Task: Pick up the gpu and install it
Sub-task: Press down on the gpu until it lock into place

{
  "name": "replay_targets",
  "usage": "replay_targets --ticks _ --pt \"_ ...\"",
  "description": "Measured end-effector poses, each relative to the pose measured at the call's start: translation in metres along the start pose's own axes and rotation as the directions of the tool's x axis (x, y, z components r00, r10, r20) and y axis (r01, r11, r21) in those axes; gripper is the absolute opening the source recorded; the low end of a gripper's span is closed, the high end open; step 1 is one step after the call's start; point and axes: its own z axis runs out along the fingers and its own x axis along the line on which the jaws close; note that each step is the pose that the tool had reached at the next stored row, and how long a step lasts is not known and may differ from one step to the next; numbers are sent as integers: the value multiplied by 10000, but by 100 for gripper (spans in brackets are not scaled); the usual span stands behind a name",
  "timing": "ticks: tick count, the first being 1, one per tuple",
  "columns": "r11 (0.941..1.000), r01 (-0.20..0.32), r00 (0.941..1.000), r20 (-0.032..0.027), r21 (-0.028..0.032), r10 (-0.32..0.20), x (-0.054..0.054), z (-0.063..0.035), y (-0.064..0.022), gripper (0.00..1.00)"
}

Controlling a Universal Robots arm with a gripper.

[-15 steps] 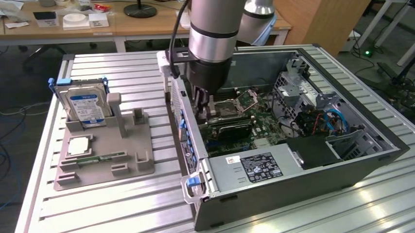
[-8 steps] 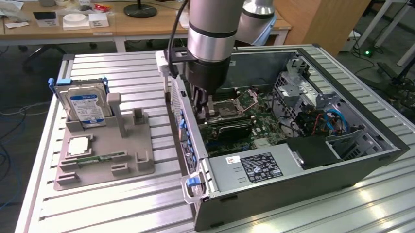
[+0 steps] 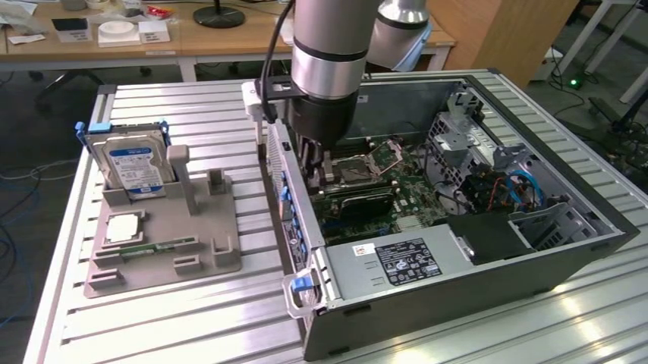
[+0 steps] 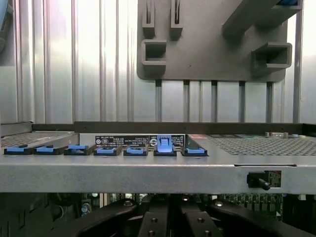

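Black end effector fingers (image 4: 150,222) sit closest to the wrist cam, and they're pressed together, down past the rear wall of the open PC case (image 3: 567,250). Honestly can't tell whether the gpu is pinched between them; it's all dark down there. In the exterior view the end effector (image 3: 316,163) hangs off the silver arm (image 3: 329,45), inside the case, right against the rear wall and above the motherboard (image 3: 375,197).

A row of blue slot latches (image 4: 163,145) runs along that rear wall. One of them stands up and the rest lie flat.

The case lies on its side with the power supply (image 3: 405,262) at the near corner, label facing up.

It all sits on a ribbed aluminium tabletop (image 3: 182,318), pale and a bit shiny, with grooves running the whole length. On the exterior view's left there's a grey parts fixture (image 3: 152,265) holding a hard drive (image 3: 136,167) upright in its stand (silver, blue label), plus a square processor chip (image 3: 121,227) and a green memory stick (image 3: 152,246) lying flat in their recesses.

As for the room, there are wooden desks (image 3: 61,53) along the back with small boxes on top and a black lamp base (image 3: 218,15), and a wood cabinet (image 3: 506,30) behind the arm. Blue cables (image 3: 11,250) trail over the floor at the exterior view's left.
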Motion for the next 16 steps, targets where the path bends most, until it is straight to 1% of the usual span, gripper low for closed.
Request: replay_targets --ticks 1,3,5,9,16 --pt "10000 3 10000 -4 -1 -3 0 5 0 10" --pt "10000 10 10000 -40 -12 -10 0 45 -5 10" --pt "10000 4 10000 -65 -11 -5 -6 74 -53 10" --pt "10000 17 10000 -77 -9 -18 -15 112 -160 10" --pt "10000 20 10000 -90 -10 -20 -21 201 -173 10"
